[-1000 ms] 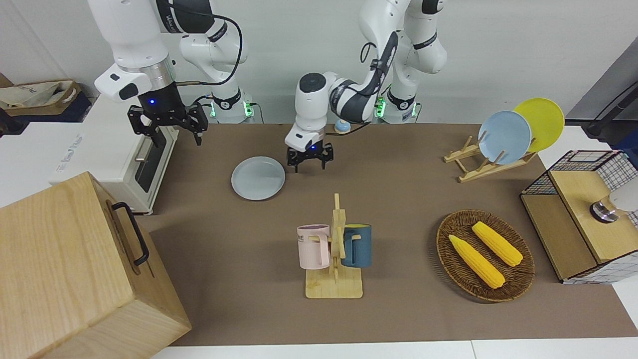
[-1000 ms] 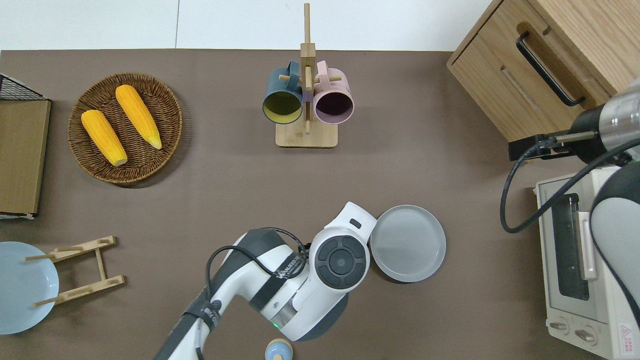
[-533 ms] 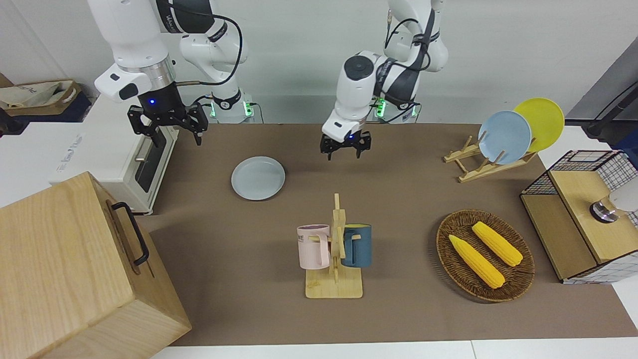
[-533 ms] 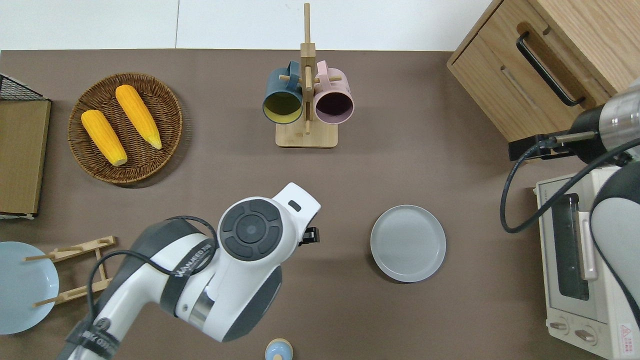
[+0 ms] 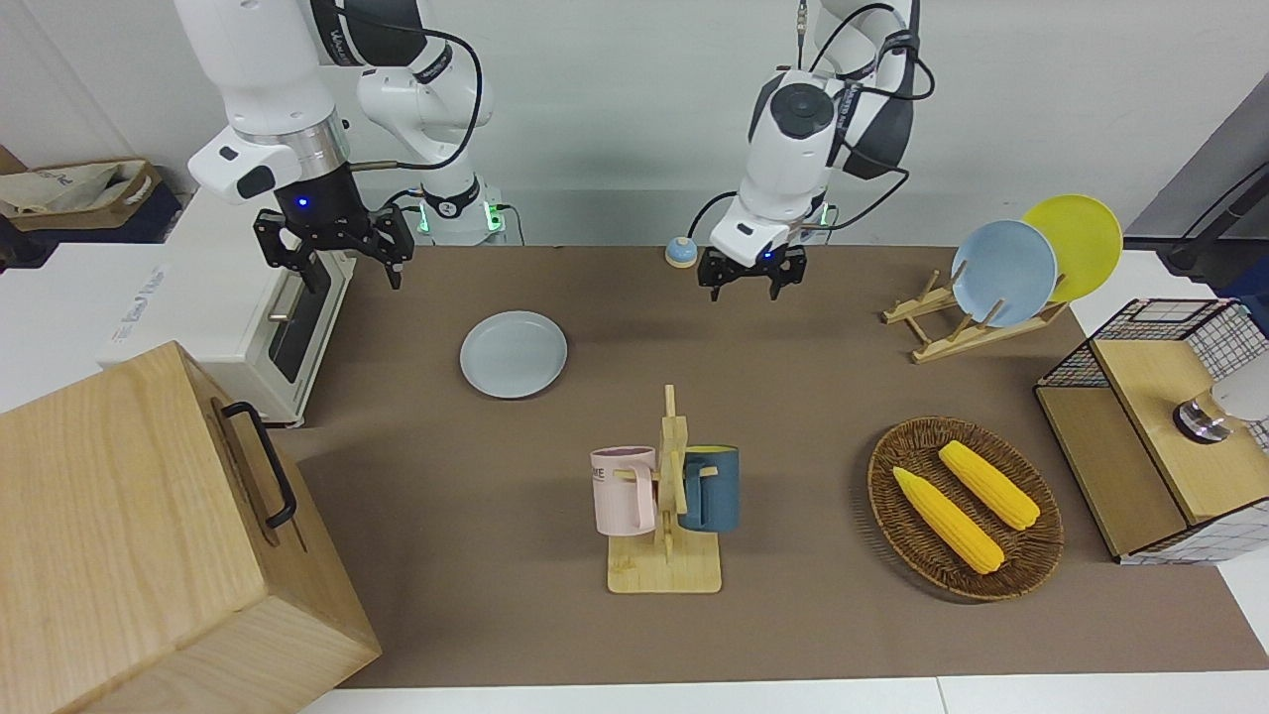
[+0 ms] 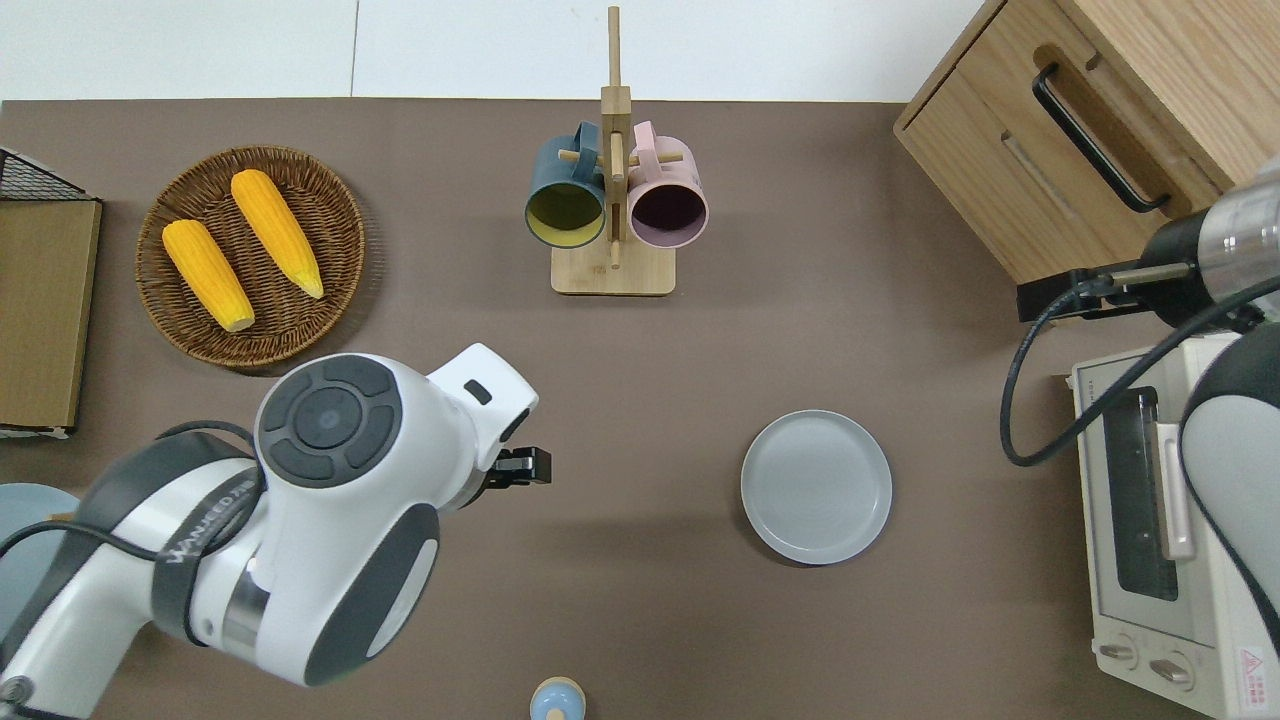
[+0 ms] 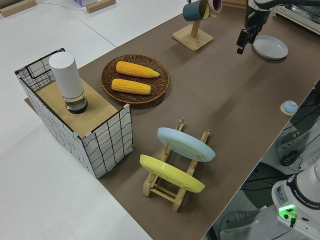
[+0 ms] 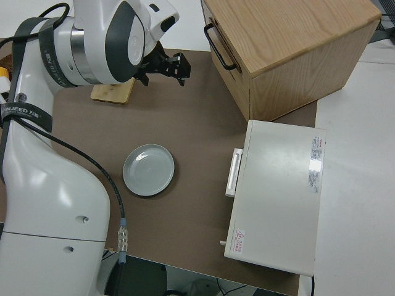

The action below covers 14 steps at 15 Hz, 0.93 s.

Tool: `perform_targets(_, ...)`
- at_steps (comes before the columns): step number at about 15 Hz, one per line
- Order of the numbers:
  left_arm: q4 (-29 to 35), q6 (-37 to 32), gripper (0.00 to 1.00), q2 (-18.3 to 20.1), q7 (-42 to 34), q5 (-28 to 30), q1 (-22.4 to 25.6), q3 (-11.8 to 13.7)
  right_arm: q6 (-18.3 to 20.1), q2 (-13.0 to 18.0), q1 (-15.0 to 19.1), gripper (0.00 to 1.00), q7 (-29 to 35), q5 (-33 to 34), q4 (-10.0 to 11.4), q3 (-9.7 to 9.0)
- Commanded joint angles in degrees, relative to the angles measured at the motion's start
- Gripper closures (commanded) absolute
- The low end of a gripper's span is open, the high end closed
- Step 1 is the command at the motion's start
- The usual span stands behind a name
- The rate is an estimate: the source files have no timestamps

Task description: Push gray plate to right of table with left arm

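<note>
The round pale gray plate (image 5: 514,354) lies flat on the brown-covered table (image 5: 793,387). The left end effector (image 5: 749,277) hangs released, well apart from it. The right arm is parked.

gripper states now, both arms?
Left gripper: open, empty, raised over bare table, clear of the pale gray round plate.
Right gripper: open, empty, arm parked.

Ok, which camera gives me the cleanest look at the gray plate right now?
The overhead view: the gray plate lies flat and whole, its full rim unobstructed. The front view and the right side view also show it whole, at a slant. The left side view shows it smallest, near the picture's edge.
</note>
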<state>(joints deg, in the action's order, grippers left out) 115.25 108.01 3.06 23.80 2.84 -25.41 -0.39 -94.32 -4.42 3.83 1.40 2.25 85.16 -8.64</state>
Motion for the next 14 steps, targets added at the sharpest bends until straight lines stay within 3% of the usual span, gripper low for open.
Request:
perform_targets(1,-0.37,-4.56,0.01,3.44,-7.35,0.50,5.18,-0.40,0.10,0.28,0.13,0.017,0.36,-0.40,-0.17,-0.14)
perform_targets(8,-3.89,-10.98,0.01,5.90,-20.88,-0.64,14.85,-0.40,0.18,0.28,0.13,0.017,0.36,-0.40,-0.08,-0.14)
perform_targets(14,-6.35,-13.00,0.01,5.99,-26.69,-2.49,19.52,-0.31,0.10,0.28,0.13,0.017,0.36,-0.40,-0.08,-0.15)
